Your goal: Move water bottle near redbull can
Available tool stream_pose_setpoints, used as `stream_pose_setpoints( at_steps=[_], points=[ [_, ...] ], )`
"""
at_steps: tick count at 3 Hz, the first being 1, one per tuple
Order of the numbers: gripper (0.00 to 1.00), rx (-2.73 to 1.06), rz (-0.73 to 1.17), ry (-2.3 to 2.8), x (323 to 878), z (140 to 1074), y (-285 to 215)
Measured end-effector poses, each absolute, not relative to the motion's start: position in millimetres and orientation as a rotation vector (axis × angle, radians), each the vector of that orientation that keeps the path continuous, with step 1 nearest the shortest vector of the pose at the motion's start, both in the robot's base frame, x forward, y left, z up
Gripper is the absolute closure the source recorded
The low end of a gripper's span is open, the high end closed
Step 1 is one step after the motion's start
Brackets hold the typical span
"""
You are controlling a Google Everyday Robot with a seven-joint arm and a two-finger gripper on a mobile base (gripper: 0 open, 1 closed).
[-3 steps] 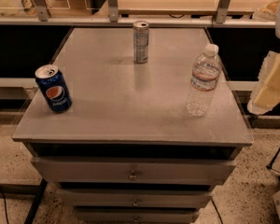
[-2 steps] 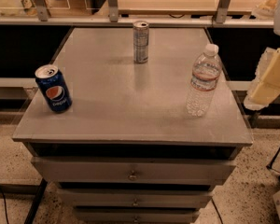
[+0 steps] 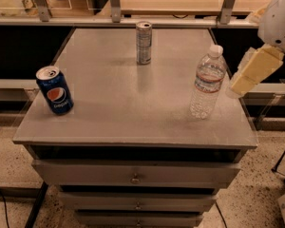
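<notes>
The water bottle (image 3: 207, 82) stands upright near the right front of the grey cabinet top (image 3: 114, 99). It is clear ribbed plastic with a white cap and a pale label. The redbull can (image 3: 144, 42) stands upright at the back centre of the top, well apart from the bottle. My gripper (image 3: 249, 72) hangs at the right edge of the view, just right of the bottle and not touching it. It holds nothing.
A blue Pepsi can (image 3: 54, 90) stands near the left front edge. The cabinet has several drawers (image 3: 135, 177) below. A wooden counter with metal posts (image 3: 115, 4) runs behind. The white arm housing (image 3: 280, 20) is at the upper right.
My gripper has moved left and slightly down, closer to the water bottle. The bottle and both cans have not moved.
</notes>
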State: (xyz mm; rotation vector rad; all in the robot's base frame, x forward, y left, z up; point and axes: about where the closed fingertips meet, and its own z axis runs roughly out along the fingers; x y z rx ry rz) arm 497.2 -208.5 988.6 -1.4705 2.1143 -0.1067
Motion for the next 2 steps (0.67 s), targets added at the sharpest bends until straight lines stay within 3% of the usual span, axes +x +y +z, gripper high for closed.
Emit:
stream_pose_setpoints(
  at_steps=[2],
  points=[
    [0.00, -1.302, 0.273, 2.033, 540.0, 921.8, -215.7]
  ],
)
